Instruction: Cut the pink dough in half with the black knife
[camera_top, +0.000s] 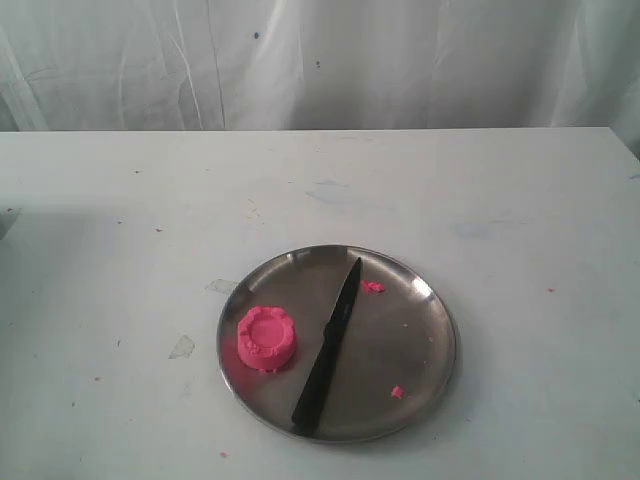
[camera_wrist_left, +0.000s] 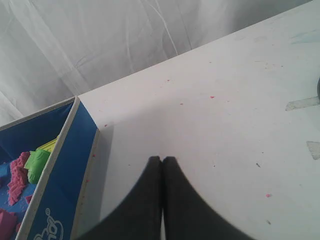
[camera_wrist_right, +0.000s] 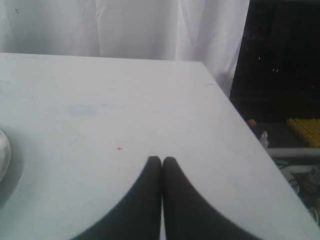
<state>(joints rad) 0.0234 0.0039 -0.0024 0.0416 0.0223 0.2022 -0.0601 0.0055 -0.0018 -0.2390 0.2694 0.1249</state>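
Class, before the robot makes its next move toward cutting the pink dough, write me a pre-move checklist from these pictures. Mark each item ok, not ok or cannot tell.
1. The pink dough is whole and sits on the steel plate: ok.
2. The black knife lies free on the plate beside the dough, with nothing on its handle: ok.
3. The right gripper is open, ready to take the knife: not ok. It is shut and empty above the bare table.
4. The left gripper is open: not ok. It is shut and empty.
5. The plate is secured against sliding: cannot tell.
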